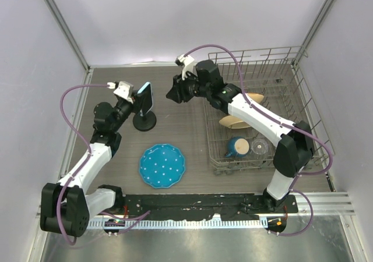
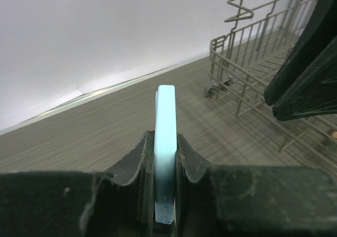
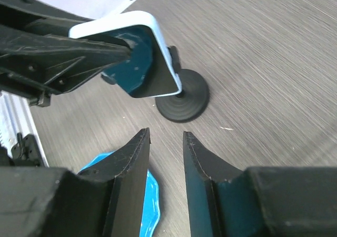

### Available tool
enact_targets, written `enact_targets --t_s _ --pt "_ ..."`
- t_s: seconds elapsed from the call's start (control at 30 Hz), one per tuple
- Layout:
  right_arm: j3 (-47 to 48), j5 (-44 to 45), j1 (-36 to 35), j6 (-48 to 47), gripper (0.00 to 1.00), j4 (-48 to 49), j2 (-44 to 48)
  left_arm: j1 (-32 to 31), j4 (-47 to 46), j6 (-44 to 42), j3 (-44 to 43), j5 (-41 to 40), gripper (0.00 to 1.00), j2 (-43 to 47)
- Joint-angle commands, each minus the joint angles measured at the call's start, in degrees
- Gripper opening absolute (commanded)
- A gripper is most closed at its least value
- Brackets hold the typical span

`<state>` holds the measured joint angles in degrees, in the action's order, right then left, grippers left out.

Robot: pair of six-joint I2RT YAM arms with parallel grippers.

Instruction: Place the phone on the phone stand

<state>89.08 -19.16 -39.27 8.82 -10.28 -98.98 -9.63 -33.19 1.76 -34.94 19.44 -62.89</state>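
So far: the phone (image 1: 145,96) is being held up off the surface (image 1: 192,128), right above the phone stand (image 1: 144,121). The picking-up part of the job is looking done.
Left to do: the phone is waiting to be set into the little cradle on top of the stand and then let go. I cannot tell if it is touching the cradle yet.
Phone: it is standing up tall and tipping a bit, with its dark screen facing the right tool (image 3: 166,158).
Phone stand: it is sitting upright on its round base, near the blue plate (image 1: 162,165) and well apart from the wire rack (image 1: 245,167).
Left tool (image 2: 165,158): it is pinching the phone, with one finger pressing on the front and one on the back.
Right tool: its fingers are spread a little and are holding nothing. It is hanging near the phone, not touching it.
Left arm: it is reaching forward from its base, with the wrist turning in toward the stand.
Right arm: it is bending over the rack and reaching across to the middle, pointing at the phone.
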Motion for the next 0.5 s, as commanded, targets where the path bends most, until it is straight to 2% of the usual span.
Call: enact_targets --t_s 0.0,0.17,0.27,0.4,0.47 --pt "-0.6 -7.8 0.2 -4.5 0.38 4.7 3.0 1.5 -0.6 3.9 -1.4 11.1 0.00 0.1" --pt "-1.6 -10.3 1.2 -5.0 0.38 6.4 2.7 2.2 -2.3 6.7 -1.4 17.0 0.00 1.0" --pt "-3.6 -14.3 3.0 -3.4 0.43 9.9 2.7 3.2 -5.9 10.6 -0.5 19.4 0.00 0.8" --pt "-6.1 -19.2 4.0 -5.4 0.65 16.0 2.5 4.3 -10.8 14.7 0.0 22.1 0.00 -0.4" --pt "-7.1 -20.0 4.0 -6.7 0.69 17.6 1.8 4.5 -11.5 15.2 0.0 22.8 0.00 -1.0"
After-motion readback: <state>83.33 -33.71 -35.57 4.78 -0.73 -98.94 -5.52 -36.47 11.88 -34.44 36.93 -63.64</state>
